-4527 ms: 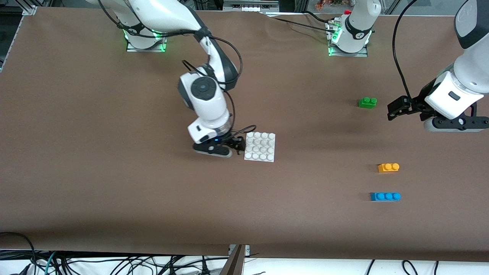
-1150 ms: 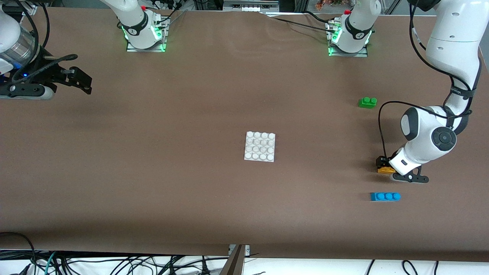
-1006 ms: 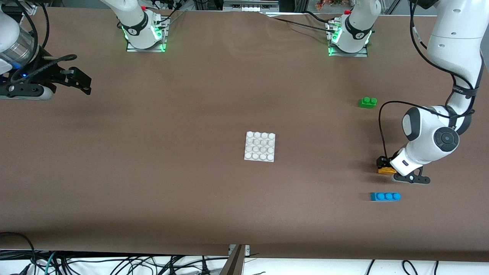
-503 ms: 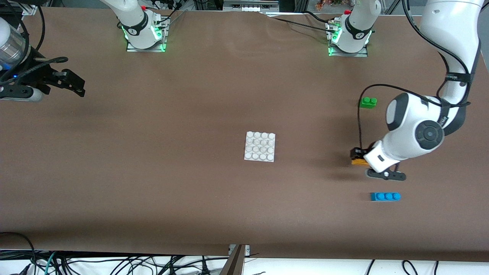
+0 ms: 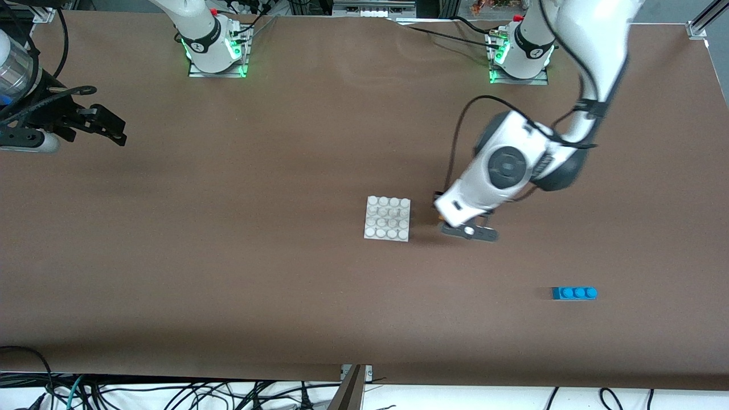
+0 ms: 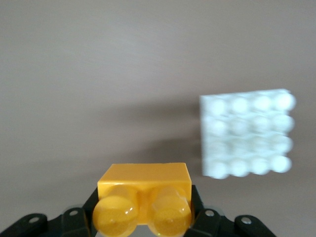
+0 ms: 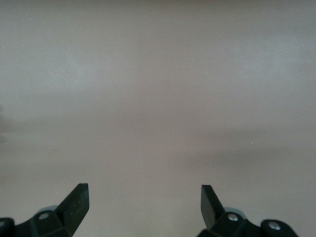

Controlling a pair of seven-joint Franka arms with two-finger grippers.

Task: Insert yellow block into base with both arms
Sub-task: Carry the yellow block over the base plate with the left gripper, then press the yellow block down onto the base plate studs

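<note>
Gripping the light, rigid, slick yellow block (image 6: 143, 195) by its sides, the left tool (image 5: 439, 213) hangs clamped beside the base (image 5: 388, 218), while the right tool (image 5: 111, 125), jaws apart, waits well away from it.

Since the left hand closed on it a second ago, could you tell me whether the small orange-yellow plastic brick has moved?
Yes. Held in the left hand, the orange-yellow brick has travelled toward the flat white studded base plate, away from the blue brick.

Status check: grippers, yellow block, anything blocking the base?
Left gripper shut on yellow block, airborne beside base. Right gripper open, waiting at table's end. Base studs clear.
</note>
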